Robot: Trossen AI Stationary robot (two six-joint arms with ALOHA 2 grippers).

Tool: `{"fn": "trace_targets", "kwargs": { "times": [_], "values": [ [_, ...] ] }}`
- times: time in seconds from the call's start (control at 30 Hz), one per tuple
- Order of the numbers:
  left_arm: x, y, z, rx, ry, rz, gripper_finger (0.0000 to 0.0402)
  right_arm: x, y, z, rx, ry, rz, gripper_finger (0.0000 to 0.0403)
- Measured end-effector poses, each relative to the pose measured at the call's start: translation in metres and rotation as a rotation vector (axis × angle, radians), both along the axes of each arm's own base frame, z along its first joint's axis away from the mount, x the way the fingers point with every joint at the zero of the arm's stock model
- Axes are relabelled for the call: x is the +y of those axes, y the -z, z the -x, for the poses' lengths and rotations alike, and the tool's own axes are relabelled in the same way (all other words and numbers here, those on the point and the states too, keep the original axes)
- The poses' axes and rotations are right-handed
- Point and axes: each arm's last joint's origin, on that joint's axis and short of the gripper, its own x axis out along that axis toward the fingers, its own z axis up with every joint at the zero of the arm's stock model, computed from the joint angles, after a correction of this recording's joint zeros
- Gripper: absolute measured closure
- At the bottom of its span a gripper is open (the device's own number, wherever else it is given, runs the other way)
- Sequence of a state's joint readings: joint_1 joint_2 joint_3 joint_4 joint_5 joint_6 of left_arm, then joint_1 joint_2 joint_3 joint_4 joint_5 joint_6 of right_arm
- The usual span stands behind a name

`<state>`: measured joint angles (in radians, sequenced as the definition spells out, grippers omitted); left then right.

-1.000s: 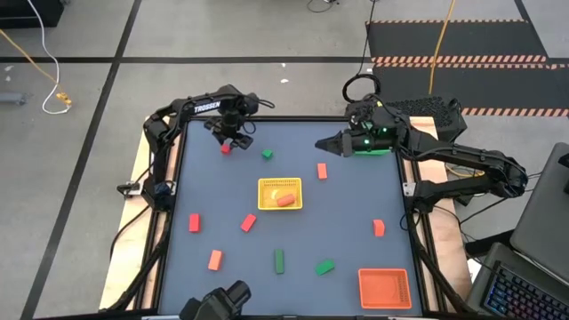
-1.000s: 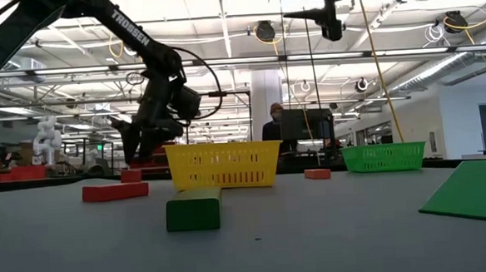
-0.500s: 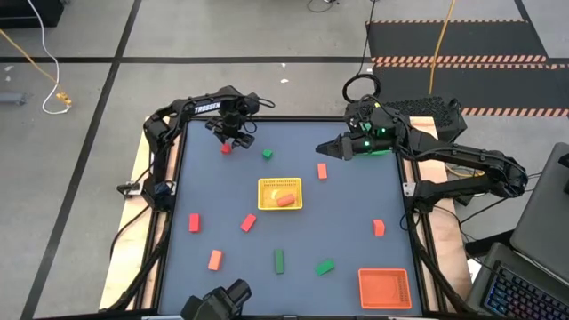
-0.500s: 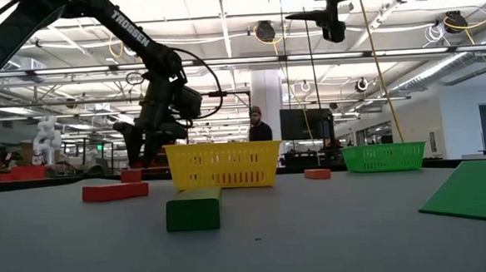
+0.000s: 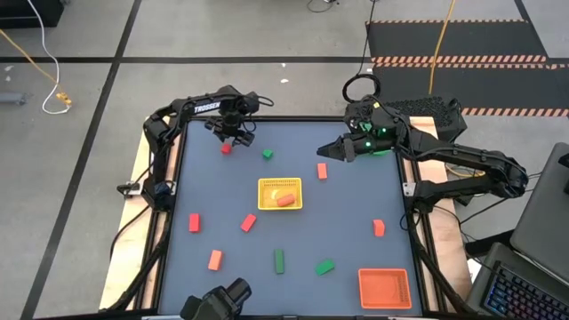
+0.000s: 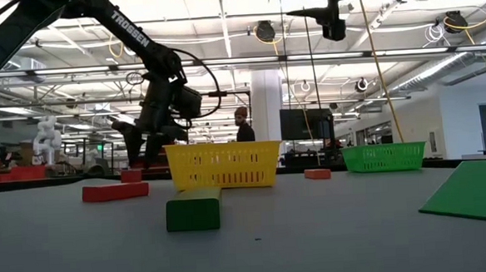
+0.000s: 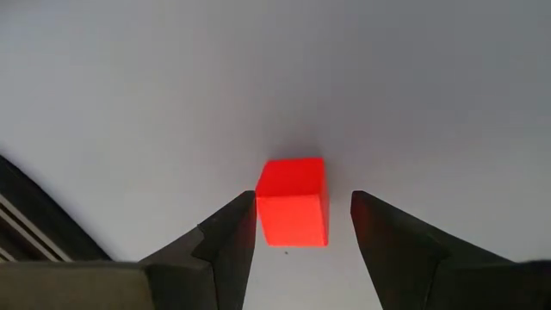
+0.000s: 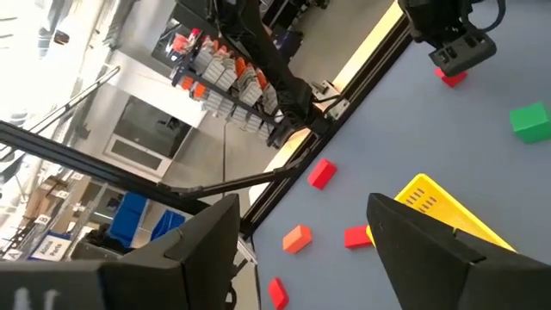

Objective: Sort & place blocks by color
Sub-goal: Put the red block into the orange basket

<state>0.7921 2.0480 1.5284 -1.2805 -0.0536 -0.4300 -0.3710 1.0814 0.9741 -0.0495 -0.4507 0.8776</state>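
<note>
Dark surface; yellow tray central. Left tool beyond tray toward far-left corner, fingers spread, straddling red cube, not gripping. Right tool far-right of tray, open, empty. Cube likely light, rigid, smooth: pinch opposite flat sides.

Yellow tray mid-table; orange tray near corner

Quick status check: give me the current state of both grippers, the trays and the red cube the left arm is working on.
left gripper: open, fingers either side of the red cube, not closed on it.
red cube: on the table, not lifted.
right gripper: open, raised, holding nothing.
yellow tray: holds one orange-red block.
orange tray: no blocks inside.
green tray: contents cannot be told.
</note>
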Motion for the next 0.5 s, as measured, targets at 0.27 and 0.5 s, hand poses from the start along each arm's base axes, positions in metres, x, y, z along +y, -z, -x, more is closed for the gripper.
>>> {"fn": "trace_targets", "kwargs": {
  "times": [0.27, 0.5],
  "values": [
    [0.001, 0.0, 0.002, 0.01, -0.059, -0.008, 0.0206, 0.002, 0.0, 0.005, 0.025, -0.008, 0.027, 0.0154],
    [0.0, 0.0, 0.001, -0.006, -0.085, 0.017, 0.0178, 0.003, -0.004, 0.013, 0.018, -0.008, 0.066, 0.0154]
  ]
}}
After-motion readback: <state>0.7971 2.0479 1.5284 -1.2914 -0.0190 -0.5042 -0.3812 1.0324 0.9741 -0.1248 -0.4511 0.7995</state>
